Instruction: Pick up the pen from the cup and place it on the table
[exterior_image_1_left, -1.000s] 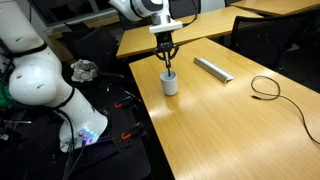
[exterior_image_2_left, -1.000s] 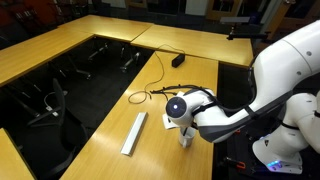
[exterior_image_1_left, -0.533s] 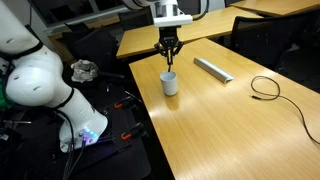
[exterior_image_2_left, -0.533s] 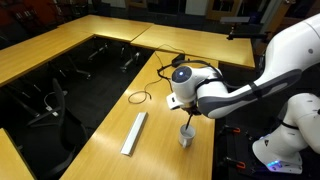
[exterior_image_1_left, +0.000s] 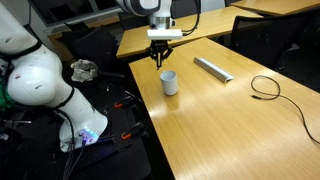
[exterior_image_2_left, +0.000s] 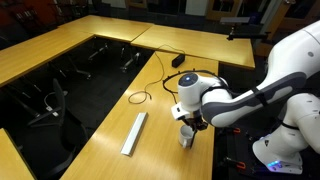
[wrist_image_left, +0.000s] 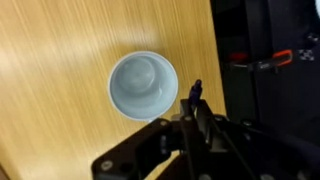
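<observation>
No text, label, brand, number or sign can be read in any view. The cup and the table show plain surfaces. Any marking on the robot arm is too small to make out.

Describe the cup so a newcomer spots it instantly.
On the light-wood table, look near the edge beside the robot's hand, which holds the pen. The cup is small, white and round, unlike the flat grey bar and black looped cable farther along.

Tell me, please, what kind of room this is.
Probably an office meeting room: the long light-wood table, more such tables around it, dark office chairs and a black cable.
</observation>
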